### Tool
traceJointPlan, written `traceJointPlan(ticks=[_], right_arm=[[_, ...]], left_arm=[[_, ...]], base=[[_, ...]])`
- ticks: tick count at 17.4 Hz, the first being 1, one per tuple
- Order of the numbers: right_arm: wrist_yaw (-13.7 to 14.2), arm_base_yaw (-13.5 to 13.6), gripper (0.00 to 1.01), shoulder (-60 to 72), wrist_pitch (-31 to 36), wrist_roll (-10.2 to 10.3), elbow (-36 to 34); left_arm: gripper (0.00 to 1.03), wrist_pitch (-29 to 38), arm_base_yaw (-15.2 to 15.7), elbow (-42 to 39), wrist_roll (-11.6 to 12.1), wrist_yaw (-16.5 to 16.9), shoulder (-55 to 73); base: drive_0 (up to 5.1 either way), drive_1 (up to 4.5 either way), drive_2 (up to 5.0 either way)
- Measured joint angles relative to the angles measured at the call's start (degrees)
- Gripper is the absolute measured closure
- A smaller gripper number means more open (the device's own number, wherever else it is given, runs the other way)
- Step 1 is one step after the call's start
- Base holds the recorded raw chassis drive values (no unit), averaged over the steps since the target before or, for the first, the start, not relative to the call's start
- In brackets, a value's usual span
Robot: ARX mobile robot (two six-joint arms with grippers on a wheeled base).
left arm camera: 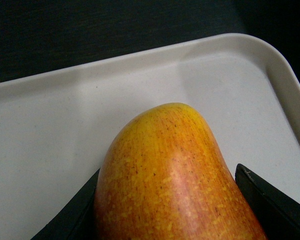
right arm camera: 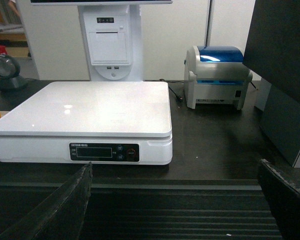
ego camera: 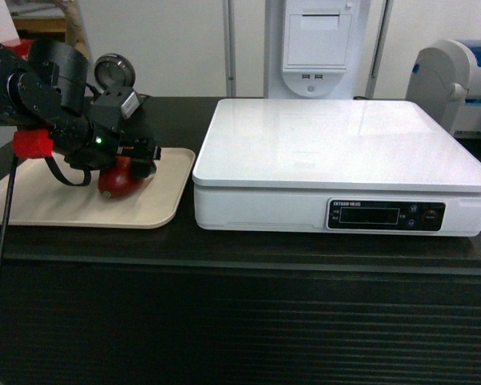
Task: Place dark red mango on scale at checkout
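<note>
While the left gripper [ego camera: 136,160] clasps the glossy, speckled dark red mango [ego camera: 119,181] on the smooth beige tray [ego camera: 156,210], apparently touching it, the right gripper [right arm camera: 175,200] gapes wide near the flat white scale [ego camera: 345,152].

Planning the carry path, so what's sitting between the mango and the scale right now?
Head view: only the beige tray's raised right rim and a narrow strip of bare black counter separate the dark red mango from the scale.
</note>
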Motion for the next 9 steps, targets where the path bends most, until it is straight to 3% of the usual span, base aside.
traceJointPlan(ticks=[9], right_arm=[[0.00,0.00,0.03,0.00,0.00,0.00,0.00]], left_arm=[[0.33,4.15,0.02,-7.43,0.31,0.15,-4.85]], base=[[0.0,0.00,0.0]])
